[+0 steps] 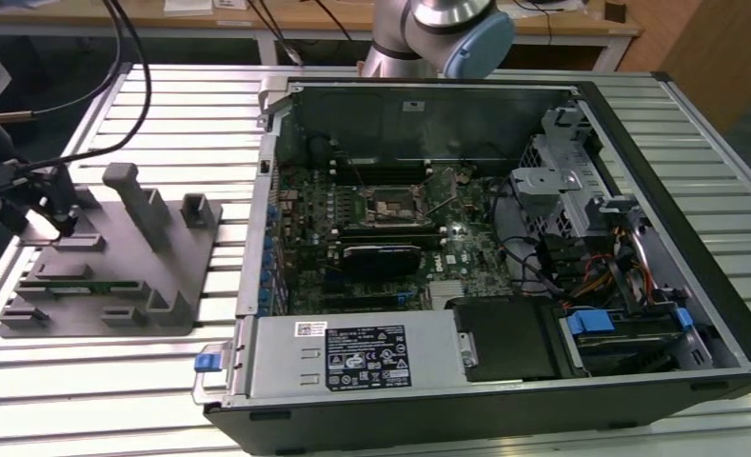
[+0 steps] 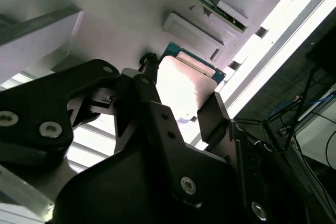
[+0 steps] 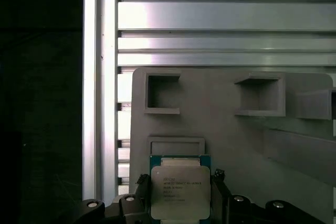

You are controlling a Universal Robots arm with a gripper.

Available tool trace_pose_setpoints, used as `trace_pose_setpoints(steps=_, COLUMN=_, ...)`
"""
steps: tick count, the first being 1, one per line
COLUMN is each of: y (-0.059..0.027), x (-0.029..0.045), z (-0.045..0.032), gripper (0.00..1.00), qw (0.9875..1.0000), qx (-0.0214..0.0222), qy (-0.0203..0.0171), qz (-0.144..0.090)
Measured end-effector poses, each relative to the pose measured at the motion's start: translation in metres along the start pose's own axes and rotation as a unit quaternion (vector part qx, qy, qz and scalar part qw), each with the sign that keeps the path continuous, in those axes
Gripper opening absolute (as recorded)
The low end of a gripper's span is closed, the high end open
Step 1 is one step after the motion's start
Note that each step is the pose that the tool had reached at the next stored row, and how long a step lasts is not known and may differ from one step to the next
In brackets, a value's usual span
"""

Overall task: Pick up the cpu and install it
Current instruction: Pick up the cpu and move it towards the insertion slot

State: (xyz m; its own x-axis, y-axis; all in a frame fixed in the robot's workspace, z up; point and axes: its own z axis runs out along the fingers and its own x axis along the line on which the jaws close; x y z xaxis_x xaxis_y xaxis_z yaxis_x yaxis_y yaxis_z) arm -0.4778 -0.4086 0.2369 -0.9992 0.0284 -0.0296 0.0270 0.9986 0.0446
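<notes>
Being closed just to chip width, the pincer is clamped on the cpu near the gray holder's edge; lid print's unreadable.

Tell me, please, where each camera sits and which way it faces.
Exterior view: set high, looking down on the slatted table, open computer case and grey fixture; an arm joint shows.
First wrist view: on the wrist, facing down past the fingers at the cpu over the fixture.
Second wrist view: beside the gripper, looking obliquely along it at the cpu.
Both wrist views share the cpu held between the fingers.
</notes>
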Motion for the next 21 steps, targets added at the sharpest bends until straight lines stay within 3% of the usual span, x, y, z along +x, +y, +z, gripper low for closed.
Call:
trace_pose_setpoints(steps=11, y=0.0008, x=-0.0006, z=-0.0188, gripper=0.54, qw=1.0000, qx=-0.0001, qy=-0.0003, qz=0.000)
trace_pose_setpoints(steps=21, y=0.0018, x=-0.0012, z=-0.0410, gripper=0.54, qw=1.0000, qx=0.0000, qy=-0.0009, qz=0.000)
